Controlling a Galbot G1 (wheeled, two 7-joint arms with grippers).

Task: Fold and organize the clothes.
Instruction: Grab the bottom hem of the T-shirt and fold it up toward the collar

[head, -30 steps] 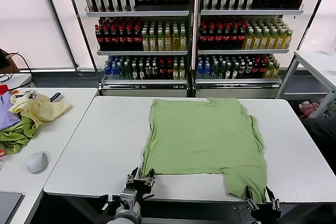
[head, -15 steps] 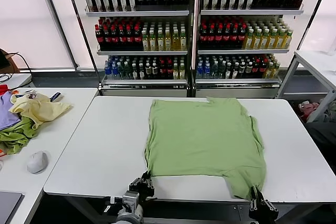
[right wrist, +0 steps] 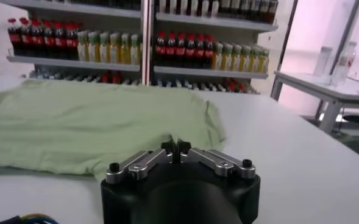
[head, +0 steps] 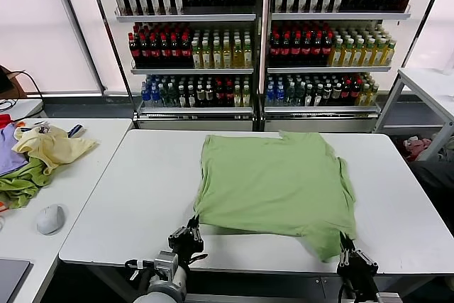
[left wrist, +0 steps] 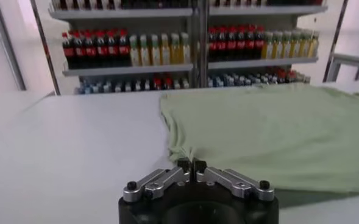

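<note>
Head view: left gripper (head: pixel 190 232) and right gripper (head: pixel 345 252), jaws clamped on the near hem corner and near sleeve of the light green shirt (head: pixel 277 182), which lies sideways, collar pointing right, on the white counter (head: pixel 142 196); bottle-stocked shelves (head: pixel 262 40) behind.

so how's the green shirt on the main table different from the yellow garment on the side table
The light green shirt lies spread nearly flat on the main table; the pale yellow garment sits crumpled in a pile. The shirt's near corners are pinched by the left gripper and right gripper; nothing touches the yellow one. Both are soft clothing.
</note>
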